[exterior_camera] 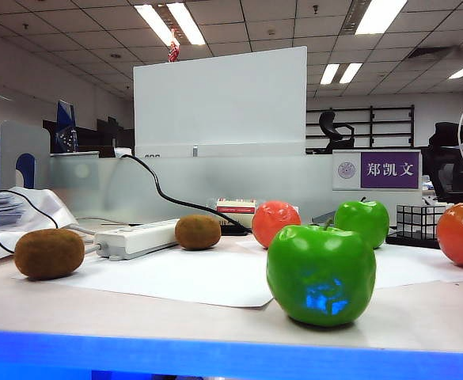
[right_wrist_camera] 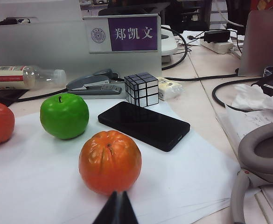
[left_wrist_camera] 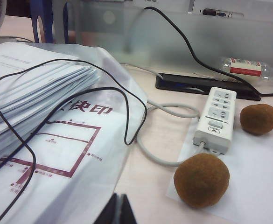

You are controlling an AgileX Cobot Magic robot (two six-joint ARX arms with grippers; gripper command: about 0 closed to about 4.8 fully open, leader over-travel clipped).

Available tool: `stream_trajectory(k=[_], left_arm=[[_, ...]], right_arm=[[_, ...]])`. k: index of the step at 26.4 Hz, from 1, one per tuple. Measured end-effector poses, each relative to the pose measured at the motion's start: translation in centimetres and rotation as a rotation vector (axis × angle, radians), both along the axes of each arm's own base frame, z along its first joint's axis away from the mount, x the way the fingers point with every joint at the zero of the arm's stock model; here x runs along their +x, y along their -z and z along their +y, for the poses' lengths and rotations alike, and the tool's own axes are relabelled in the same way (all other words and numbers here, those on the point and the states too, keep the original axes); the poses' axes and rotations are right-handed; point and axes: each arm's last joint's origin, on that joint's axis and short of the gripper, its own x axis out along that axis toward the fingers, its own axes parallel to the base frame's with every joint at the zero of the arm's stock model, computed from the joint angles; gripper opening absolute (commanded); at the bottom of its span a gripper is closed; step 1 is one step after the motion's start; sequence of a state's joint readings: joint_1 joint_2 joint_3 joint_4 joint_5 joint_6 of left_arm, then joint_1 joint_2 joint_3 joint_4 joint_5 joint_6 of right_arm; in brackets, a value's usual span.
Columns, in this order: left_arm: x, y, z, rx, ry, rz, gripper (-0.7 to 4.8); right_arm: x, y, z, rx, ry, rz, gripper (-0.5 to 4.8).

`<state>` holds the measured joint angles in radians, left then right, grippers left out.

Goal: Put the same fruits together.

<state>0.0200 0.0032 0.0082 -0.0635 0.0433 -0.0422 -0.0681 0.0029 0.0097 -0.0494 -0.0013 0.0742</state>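
Observation:
Two brown kiwis lie on the left of the table. Two green apples stand near the middle, one in front and one behind. One orange-red fruit sits beside the back apple, the other at the right edge. Neither gripper shows in the exterior view. My left gripper is shut and empty, a short way from the nearer kiwi. My right gripper is shut and empty, just in front of an orange-red fruit.
A white power strip with its cable lies between the kiwis. A paper stack with black wires fills the far left. On the right lie a black phone, a grid cube, a stapler and headphones.

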Motion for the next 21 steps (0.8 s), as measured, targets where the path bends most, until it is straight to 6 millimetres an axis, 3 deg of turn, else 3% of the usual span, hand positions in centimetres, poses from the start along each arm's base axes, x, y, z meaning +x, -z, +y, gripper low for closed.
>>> stream_trajectory(k=[13,18,21], left_arm=[[0.0,-0.06,-0.01,-0.011,0.001,-0.005,-0.02],[0.01,-0.51,-0.1,-0.154,0.03,-0.046,-0.01],[-0.02,-0.5,-0.41,-0.237,0.134,-0.029,0.0]], right_arm=[[0.0,0.0,0.02,0.022,-0.007,-0.001,-0.08],[0.0,0.0,0.4,0.275,-0.127,0.0,-0.08],[-0.1,-0.01,0.97,0.325,-0.32,0.03,-0.04]])
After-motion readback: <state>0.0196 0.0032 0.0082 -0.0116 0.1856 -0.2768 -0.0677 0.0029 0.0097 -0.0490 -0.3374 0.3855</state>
